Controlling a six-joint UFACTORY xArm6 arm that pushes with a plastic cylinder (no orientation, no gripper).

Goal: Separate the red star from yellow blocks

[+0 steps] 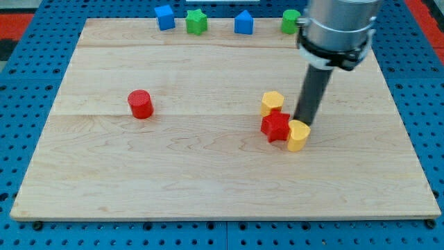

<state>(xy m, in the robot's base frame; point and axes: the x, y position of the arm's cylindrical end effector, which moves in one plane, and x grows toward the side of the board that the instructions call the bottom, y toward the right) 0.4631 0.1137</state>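
Note:
The red star (275,126) lies right of the board's middle. A yellow hexagon block (272,103) touches it from the view's top. A yellow heart-shaped block (298,135) touches it from the view's right. My tip (303,123) stands low, just behind the yellow heart block, right of the red star and close to both. The dark rod rises from it to the arm's grey body at the view's top right.
A red cylinder (140,104) stands alone at the view's left. Along the board's top edge lie a blue block (165,17), a green star (197,21), a blue block (243,22) and a green block (291,21) partly hidden by the arm.

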